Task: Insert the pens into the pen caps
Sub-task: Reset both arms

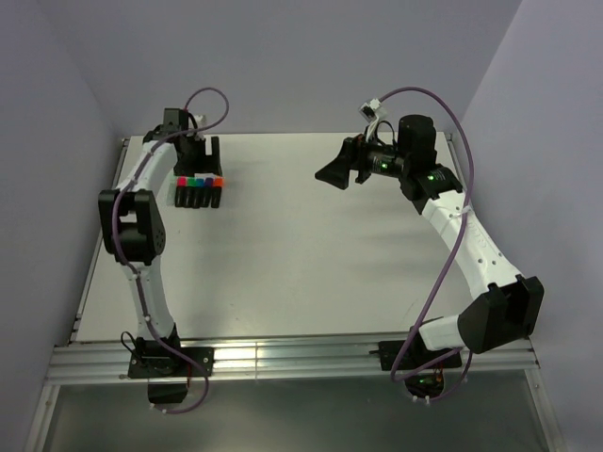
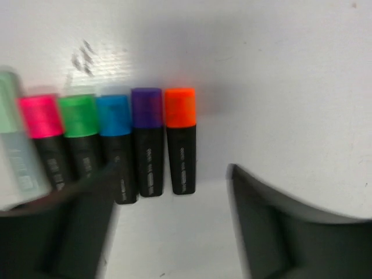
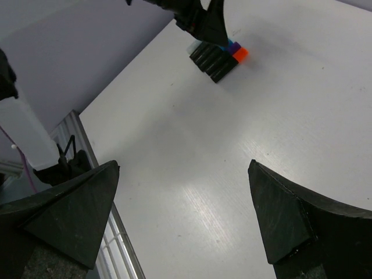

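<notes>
Black left hand: stood open with nothing between its fingers, in the upper left of the overhead view, just above the row.
Idle right hand: spread wide and empty, in the upper middle of the overhead view, well apart from the row.
Row of pens: five black barrels lay side by side, touching, on the counter.
Coloured caps: one sat on each barrel's far end, from the pink cap to the orange cap.
Long axis: ran bottom to top of the left wrist view, straight away from that hand, with the finger gap spanning across it.
Nearer arm: the left, by far.
Unclear: a pale mint object at that view's left edge was too blurred to name.
</notes>
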Robot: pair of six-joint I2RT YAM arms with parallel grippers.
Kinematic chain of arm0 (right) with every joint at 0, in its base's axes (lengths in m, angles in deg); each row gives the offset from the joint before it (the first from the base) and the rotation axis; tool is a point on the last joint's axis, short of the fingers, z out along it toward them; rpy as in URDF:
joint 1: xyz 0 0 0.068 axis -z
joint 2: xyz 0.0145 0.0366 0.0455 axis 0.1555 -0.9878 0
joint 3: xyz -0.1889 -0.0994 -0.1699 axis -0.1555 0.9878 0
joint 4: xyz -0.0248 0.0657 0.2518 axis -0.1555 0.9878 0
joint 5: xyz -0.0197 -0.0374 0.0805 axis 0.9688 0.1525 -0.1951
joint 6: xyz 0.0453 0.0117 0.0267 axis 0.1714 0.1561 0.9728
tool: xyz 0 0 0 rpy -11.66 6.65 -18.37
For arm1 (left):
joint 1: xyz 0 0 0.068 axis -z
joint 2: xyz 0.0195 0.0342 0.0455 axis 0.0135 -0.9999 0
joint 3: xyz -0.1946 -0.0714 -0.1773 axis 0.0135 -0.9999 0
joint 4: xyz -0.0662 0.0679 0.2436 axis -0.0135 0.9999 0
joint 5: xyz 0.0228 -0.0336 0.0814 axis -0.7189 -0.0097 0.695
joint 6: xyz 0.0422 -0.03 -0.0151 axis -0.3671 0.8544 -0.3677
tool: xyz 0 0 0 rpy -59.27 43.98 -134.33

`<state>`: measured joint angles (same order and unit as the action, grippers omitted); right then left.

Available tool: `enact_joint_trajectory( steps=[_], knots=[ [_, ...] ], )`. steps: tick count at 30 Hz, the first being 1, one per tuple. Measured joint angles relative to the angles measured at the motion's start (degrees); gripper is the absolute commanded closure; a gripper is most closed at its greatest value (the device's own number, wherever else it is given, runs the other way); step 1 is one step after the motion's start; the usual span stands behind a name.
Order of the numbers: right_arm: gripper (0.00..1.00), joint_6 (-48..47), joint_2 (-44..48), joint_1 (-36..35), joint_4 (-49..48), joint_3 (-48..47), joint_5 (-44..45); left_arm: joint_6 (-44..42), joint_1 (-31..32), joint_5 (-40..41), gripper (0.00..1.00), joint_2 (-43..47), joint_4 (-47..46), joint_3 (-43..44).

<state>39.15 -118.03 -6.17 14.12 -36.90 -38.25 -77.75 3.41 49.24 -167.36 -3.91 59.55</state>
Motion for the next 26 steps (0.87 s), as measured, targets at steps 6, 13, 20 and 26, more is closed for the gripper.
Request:
enact_joint_trajectory(
  steps=[6, 13, 20, 26],
  knots=[
    [0.00, -1.4, 0.2, 0.2, 0.3, 0.3, 1.8, -3.3, 1.1, 0.7, 0.01, 13.9, -6.4, -5.3],
    [0.00, -5.8, 4.8, 4.5, 1.5, 7.0, 8.0, -7.0, 9.3, -2.9, 0.01, 27.8, -14.7, -12.3],
    [0.00, -11.2, 9.3, 13.2, 2.7, 17.2, 14.3, -5.3, 11.6, -6.9, 0.01, 32.4, -20.5, -24.1],
    [0.00, -14.0, 10.6, 14.1, 3.5, 23.7, 17.1, -3.8, 11.1, -5.4, 0.00, 33.5, -21.3, -34.0]
  ],
)
